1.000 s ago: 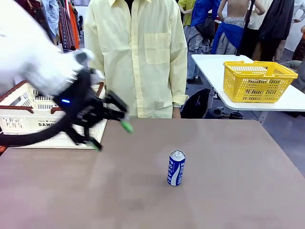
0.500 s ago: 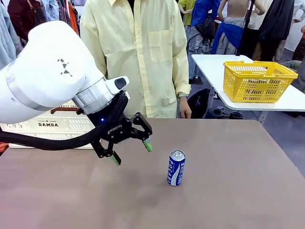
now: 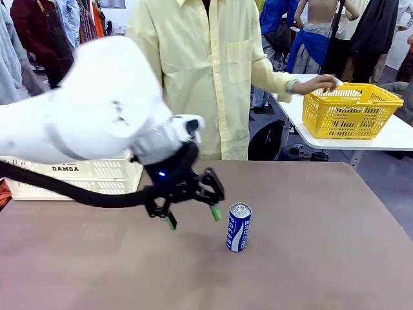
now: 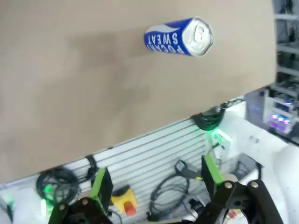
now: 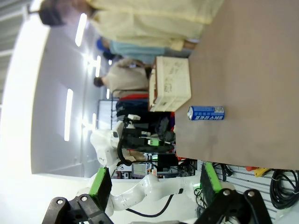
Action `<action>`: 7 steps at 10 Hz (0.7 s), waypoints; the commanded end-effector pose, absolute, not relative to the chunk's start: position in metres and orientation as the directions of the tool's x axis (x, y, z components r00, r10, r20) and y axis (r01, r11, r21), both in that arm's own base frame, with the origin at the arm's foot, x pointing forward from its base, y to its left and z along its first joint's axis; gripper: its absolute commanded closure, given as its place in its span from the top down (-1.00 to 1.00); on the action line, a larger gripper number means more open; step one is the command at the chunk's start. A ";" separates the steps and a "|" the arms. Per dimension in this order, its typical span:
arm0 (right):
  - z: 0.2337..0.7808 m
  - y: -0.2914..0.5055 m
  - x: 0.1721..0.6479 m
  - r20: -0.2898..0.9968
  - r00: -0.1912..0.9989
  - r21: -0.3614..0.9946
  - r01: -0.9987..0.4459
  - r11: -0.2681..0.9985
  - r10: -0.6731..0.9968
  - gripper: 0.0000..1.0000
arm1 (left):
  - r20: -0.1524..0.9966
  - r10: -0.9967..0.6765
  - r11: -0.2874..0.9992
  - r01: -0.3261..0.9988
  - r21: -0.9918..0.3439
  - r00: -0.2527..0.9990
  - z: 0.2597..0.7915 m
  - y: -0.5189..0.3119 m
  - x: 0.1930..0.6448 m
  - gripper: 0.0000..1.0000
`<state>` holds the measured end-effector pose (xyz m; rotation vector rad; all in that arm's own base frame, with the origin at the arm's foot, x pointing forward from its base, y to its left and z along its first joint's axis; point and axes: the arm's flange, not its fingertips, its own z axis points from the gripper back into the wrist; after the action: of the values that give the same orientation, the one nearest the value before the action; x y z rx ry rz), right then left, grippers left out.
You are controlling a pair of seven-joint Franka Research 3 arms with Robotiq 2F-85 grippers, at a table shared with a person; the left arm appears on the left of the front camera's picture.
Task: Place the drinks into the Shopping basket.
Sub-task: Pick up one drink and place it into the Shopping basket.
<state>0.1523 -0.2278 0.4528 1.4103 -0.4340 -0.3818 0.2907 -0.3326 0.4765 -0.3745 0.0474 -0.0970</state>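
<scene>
Toppling is the main risk: the blue can (image 3: 239, 227) stands upright near the middle of the bench (image 3: 310, 258), and the left end effector (image 3: 193, 218) hangs released, jaws wide and empty, above and away from it at its 9 o'clock. The green pads are still higher than the can; once they are lower, a sideways nudge before the jaws straddle it would likely knock it over and send it rolling. The Shopping basket (image 3: 77, 171) sits at the bench's 10 o'clock, behind the arm. The right end effector (image 5: 154, 182) is likewise released, holding nothing.
</scene>
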 end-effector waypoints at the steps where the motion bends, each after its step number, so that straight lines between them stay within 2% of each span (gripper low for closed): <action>1: 0.456 -0.227 0.155 0.093 0.857 0.992 -0.037 0.118 -0.506 1.00 | -0.005 -0.080 0.975 0.078 -0.210 0.997 0.467 -0.387 0.326 1.00; 4: 0.456 -0.227 0.155 0.093 0.857 0.992 -0.037 0.118 -0.506 1.00 | 0.019 -0.130 0.986 0.131 -0.106 0.991 0.454 -0.445 0.354 1.00; 7: 0.456 -0.227 0.155 0.093 0.857 0.992 -0.037 0.118 -0.506 1.00 | 0.032 -0.169 0.980 0.171 -0.100 0.985 0.440 -0.483 0.377 1.00</action>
<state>0.1523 -0.2280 0.4531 1.4102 -0.4338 -0.3814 0.3680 -0.4652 0.4370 -0.1155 -0.0354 -0.1777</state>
